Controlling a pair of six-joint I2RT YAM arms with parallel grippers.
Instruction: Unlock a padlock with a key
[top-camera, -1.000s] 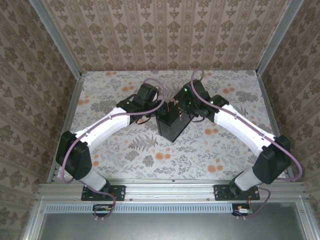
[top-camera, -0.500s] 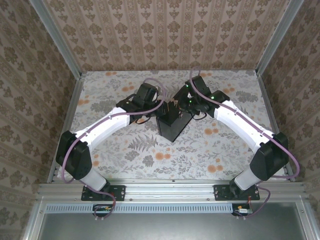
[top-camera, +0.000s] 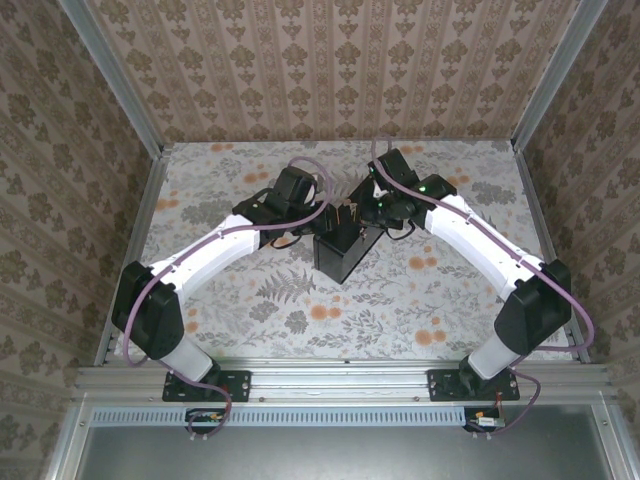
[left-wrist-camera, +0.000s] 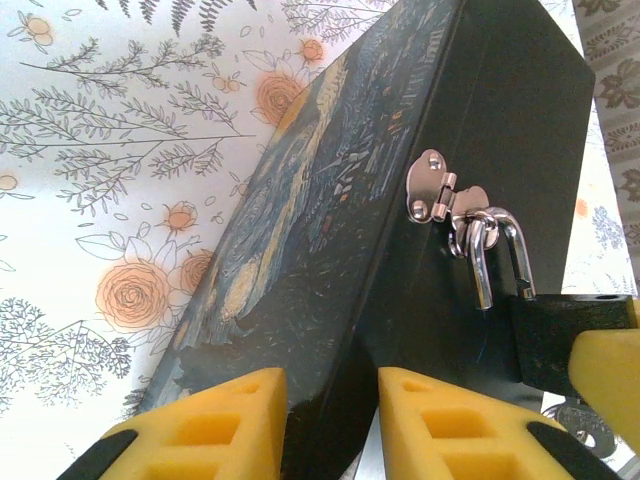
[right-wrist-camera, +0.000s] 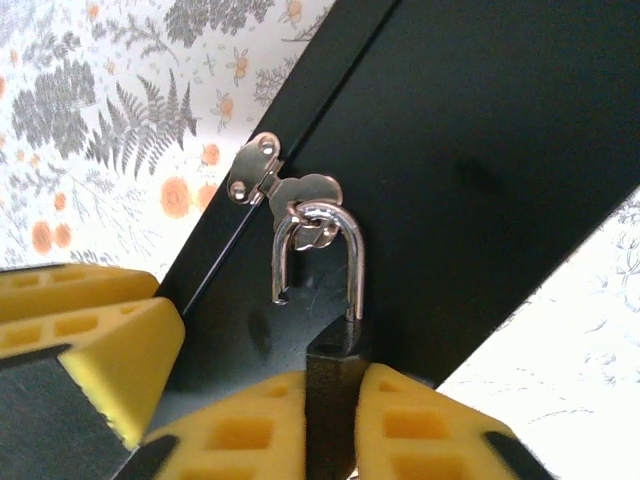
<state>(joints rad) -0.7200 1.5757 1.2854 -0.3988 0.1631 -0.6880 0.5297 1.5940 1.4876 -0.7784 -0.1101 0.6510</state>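
Since 1 leg of the shackle (right-wrist-camera: 283, 270) hangs free of the padlock (right-wrist-camera: 333, 365) body while the other runs down into it, the lock looks already sprung, so the main step of the task seems done. What is left, as I judge it, is to swing the shackle out of the hasp (right-wrist-camera: 262, 170) on the box (right-wrist-camera: 480, 150), whose loop it is hooked through. The key I cannot make out: a metal glint at the bottom right corner of the left wrist view may belong to it, but it is too cut off to say. The right gripper (right-wrist-camera: 333, 415) is clamped narrow on the padlock body, 1 yellow pad on each side, just beneath the hasp. The left gripper (left-wrist-camera: 330, 425) pinches the box's edge between its 2 pads, which should brace it. Seen from above, the left arm (top-camera: 215, 250) and right arm (top-camera: 480, 245) both reach forward and bend inward, their wrists meeting at the far end of the box, near the middle of the table (top-camera: 250, 320).
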